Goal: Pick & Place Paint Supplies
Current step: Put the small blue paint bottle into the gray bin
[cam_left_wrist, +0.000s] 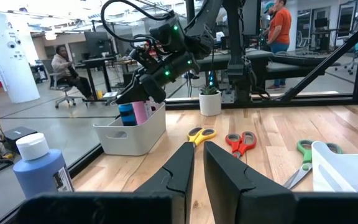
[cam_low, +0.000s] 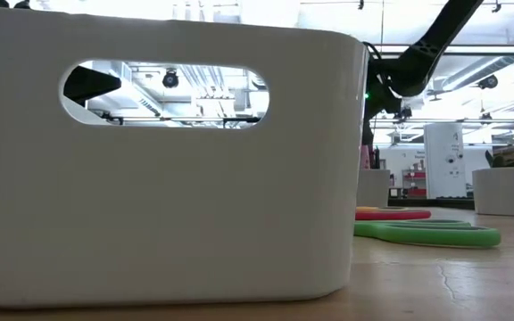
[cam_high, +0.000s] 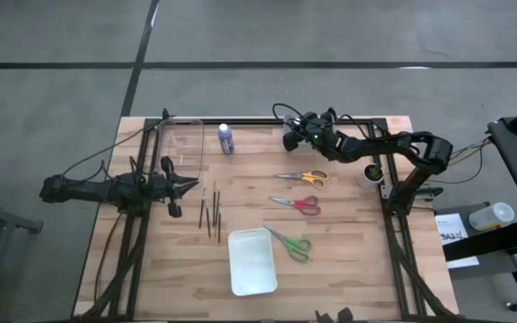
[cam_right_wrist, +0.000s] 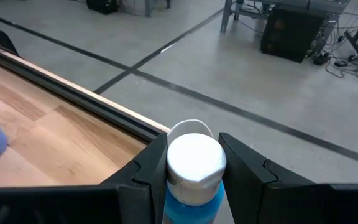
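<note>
The right gripper [cam_right_wrist: 192, 163], upper middle of the high view near the table's far edge, is closed on a small blue bottle w/ white cap [cam_right_wrist: 194, 163]. In the left wrist view that bottle hangs over a small white bin [cam_left_wrist: 131, 131], next to a pink bottle [cam_left_wrist: 141, 112] that looks to be in the bin already.

The left gripper [cam_left_wrist: 197, 163] waits at the left side of the high view, holding nothing, fingers nearly shut w/ a thin gap.

What could go wrong:
- Let go too high and the bottle could tip, bounce out, or knock the pink one.
- The bin sits right by the table edge, so a bump could push it off.

Other things to move: bigger blue bottle [cam_high: 225, 138] upper left of the table, brushes [cam_high: 210, 212] mid left, orange scissors [cam_high: 303, 178], red scissors [cam_high: 298, 204], green scissors [cam_high: 291, 244] by the big white bin [cam_high: 251, 262].

Writing: the bigger blue bottle has a label, too small to read. No brand readable
</note>
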Motion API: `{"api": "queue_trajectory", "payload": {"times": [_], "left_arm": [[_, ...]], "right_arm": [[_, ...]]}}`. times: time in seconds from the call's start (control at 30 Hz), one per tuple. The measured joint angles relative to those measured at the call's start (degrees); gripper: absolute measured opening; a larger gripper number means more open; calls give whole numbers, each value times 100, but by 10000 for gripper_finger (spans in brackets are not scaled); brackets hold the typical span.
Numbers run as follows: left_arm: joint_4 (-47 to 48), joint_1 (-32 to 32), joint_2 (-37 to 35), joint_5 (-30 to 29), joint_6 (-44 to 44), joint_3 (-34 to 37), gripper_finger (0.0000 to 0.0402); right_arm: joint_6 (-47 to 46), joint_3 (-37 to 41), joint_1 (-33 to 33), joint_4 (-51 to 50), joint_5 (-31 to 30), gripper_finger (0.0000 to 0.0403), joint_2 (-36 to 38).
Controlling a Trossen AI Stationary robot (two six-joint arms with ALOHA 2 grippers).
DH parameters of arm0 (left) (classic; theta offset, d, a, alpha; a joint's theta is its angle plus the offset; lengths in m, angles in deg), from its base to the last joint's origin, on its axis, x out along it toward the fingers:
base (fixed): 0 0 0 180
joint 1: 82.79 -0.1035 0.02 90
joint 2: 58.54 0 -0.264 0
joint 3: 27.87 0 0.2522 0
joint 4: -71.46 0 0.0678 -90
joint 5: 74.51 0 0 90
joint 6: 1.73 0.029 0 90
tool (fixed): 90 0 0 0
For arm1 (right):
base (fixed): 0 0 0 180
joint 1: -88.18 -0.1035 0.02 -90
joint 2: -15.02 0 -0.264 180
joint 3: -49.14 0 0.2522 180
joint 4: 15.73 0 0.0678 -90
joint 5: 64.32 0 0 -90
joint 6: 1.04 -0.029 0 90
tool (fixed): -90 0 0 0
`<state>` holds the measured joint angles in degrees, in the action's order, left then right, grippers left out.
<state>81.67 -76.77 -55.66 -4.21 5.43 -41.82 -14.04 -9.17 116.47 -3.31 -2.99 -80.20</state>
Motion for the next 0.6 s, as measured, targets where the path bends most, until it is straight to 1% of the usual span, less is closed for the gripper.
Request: {"api": "queue_trajectory", "payload": {"times": [0.27, 0.6], "left_arm": [[0, -2, 0, 2, 0, 0, 47], [0, 0, 0, 7, 0, 0, 47]], "right_arm": [[25, 22, -29, -81, 133, 112, 193], [-1, 24, -71, -72, 59, 112, 389]]}}
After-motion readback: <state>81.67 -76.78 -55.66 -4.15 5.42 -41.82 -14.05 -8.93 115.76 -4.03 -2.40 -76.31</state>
